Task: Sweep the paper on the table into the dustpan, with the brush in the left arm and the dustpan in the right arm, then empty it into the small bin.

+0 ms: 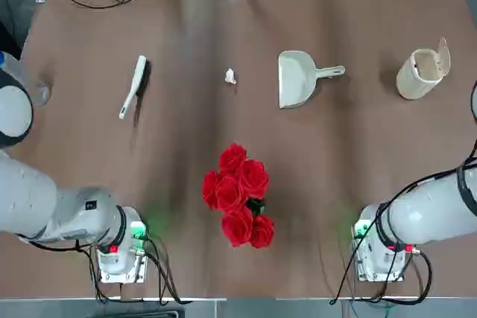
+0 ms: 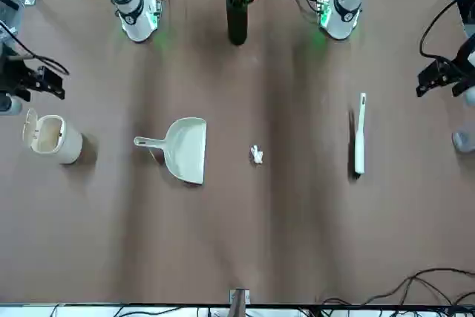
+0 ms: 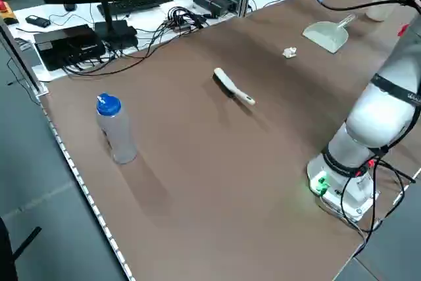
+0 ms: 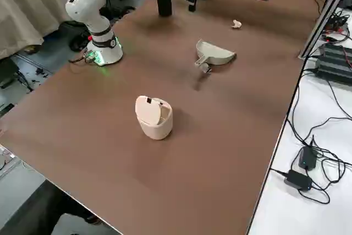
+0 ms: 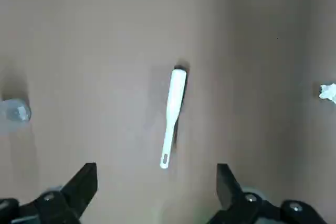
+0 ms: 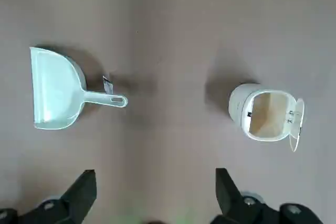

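Paper [image 1: 230,76] lies on table [image 1: 335,184] between brush [image 1: 133,86] and dustpan [image 1: 297,78], touching neither; small bin [image 1: 421,72] beyond dustpan, flap lid up; left gripper [image 5: 156,187] hovers high, brush below and just ahead of spread, empty fingers; right gripper [image 6: 156,190] likewise wide, empty, above gap between dustpan and bin; rose bunch [image 1: 238,195] between arm bases.

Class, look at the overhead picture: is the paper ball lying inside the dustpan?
No, the paper ball lies on the bare table, apart from the dustpan.
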